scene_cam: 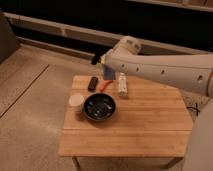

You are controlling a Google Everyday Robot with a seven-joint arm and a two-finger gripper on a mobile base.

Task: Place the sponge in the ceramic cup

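My gripper point(102, 63) hangs above the back of the wooden table point(140, 130), at the end of the white arm that reaches in from the right. It is shut on the sponge point(108, 72), a small blue block held in the air above the table. The ceramic cup point(76, 102), cream-white and short, stands near the table's left edge, touching the left side of the dark bowl point(99, 107). The sponge is up and to the right of the cup, well apart from it.
A black rectangular bar point(93, 83) lies at the back left of the table. A small white bottle point(122, 85) stands behind the bowl, with a red-orange item point(103, 86) beside it. The floor drops away on the left and front.
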